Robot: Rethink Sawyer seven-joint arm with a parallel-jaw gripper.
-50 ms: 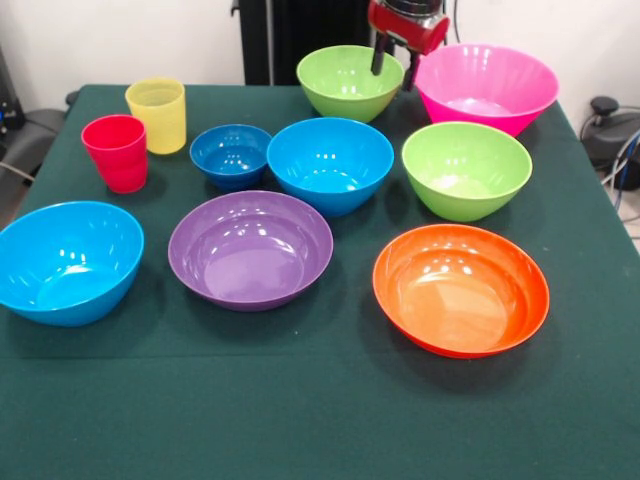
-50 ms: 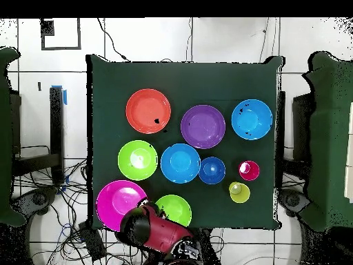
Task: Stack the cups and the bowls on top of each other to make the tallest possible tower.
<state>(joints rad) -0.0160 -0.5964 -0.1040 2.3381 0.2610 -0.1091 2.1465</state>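
gripper [image 1: 396, 68] sits over the gap between the far lime green bowl [image 1: 349, 81] and the pink bowl [image 1: 487, 86], fingers spread, holding nothing. green rim is just beside one fingertip, pink rim beside the other; nothing stacked yet.

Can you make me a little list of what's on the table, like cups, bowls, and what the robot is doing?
cups: red cup, yellow cup, side by side
bowls: pink bowl, two green bowls, two light blue bowls, dark blue bowl, purple bowl, orange bowl
stacked: nothing yet
gripper: open, between the far green and pink bowls
table: green cloth
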